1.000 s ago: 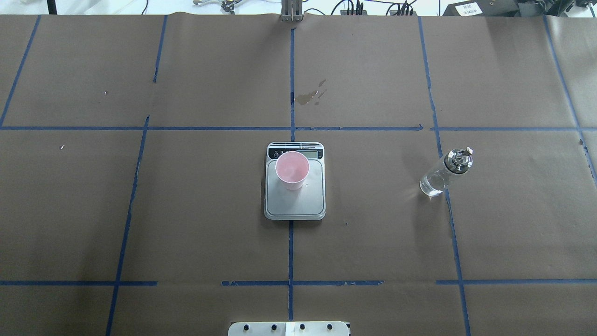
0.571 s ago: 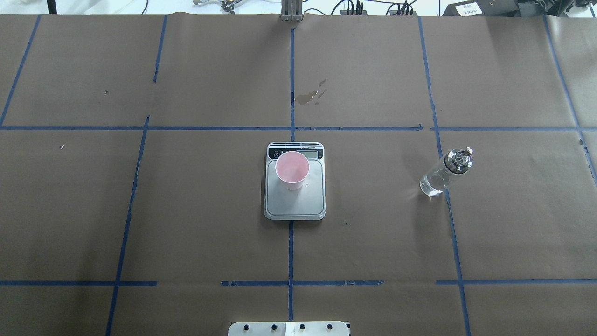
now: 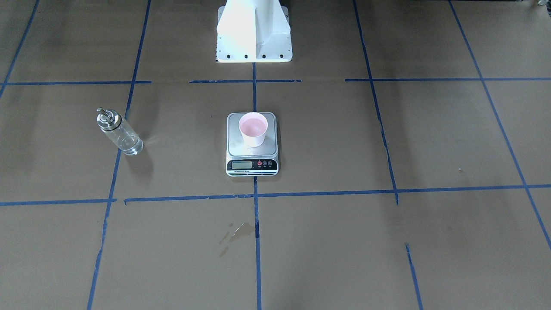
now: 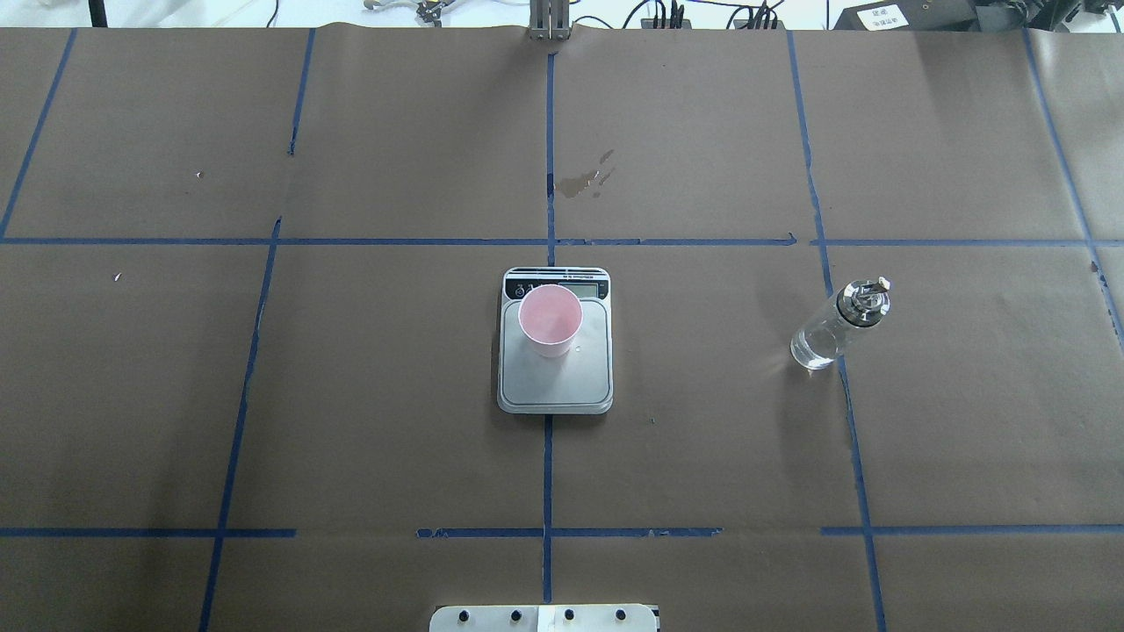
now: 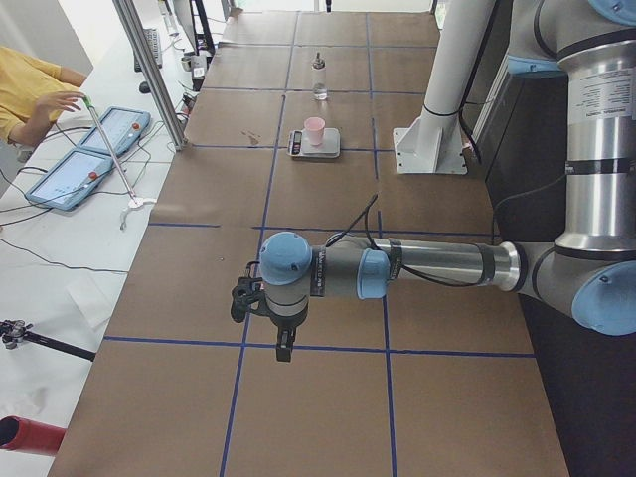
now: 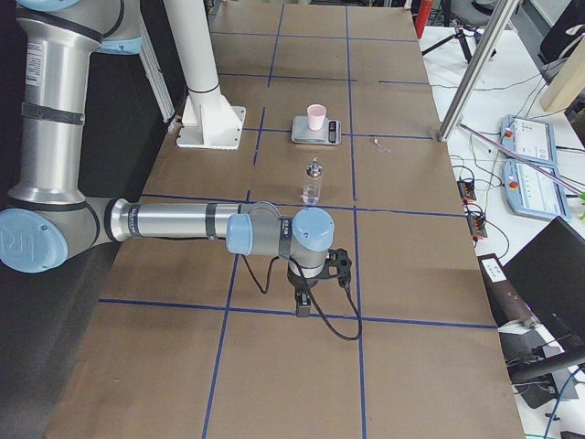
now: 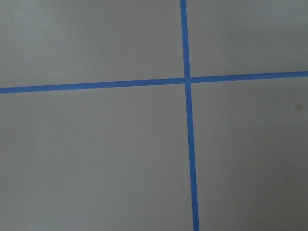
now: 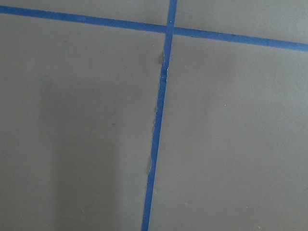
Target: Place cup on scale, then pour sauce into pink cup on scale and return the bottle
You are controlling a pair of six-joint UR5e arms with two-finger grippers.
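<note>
We see both arms stretched low over the brown-papered counter (image 4: 351,395), one toward each end. The left fingers (image 5: 283,346) and the right fingers (image 6: 303,305) point straight down above bare paper, each near a crossing of blue tape lines (image 7: 186,79). From these side views we cannot tell whether either pair is spread or pressed together.

Wide open counter lies between the two pairs. Midway between them sits one scale (image 4: 562,377), well apart from both, its display on the side away from the robot. One pink cup (image 4: 550,320) stands upright on its platform, at the display end.

One bottle (image 4: 830,329) stands upright just beside a tape line, between the scale and the right fingers and touched by neither pair. The clear sauce (image 4: 812,347) shows through its glass.
</note>
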